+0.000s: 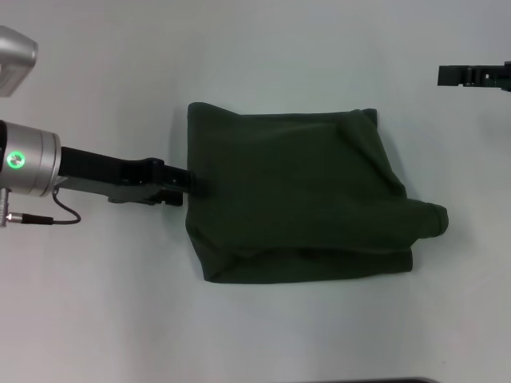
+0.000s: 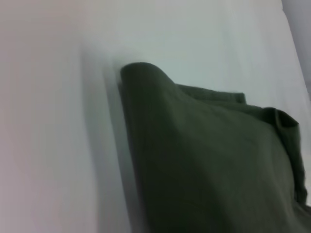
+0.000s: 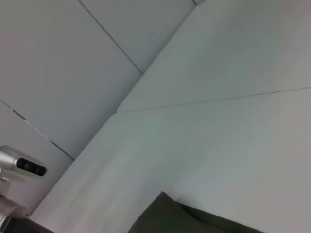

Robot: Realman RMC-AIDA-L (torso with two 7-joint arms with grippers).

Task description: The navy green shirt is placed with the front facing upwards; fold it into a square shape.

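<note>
The navy green shirt lies on the white table, folded into a rough square with its plain green side up. One sleeve end bulges out past its right edge. My left gripper reaches in low from the left and touches the middle of the shirt's left edge. The left wrist view shows only the shirt's rounded fold lying flat on the table. My right gripper hangs at the far right, well away from the cloth. A corner of the shirt shows in the right wrist view.
Bare white tabletop surrounds the shirt on all sides. A cable loops under my left arm's silver wrist. A dark edge marks the table's front.
</note>
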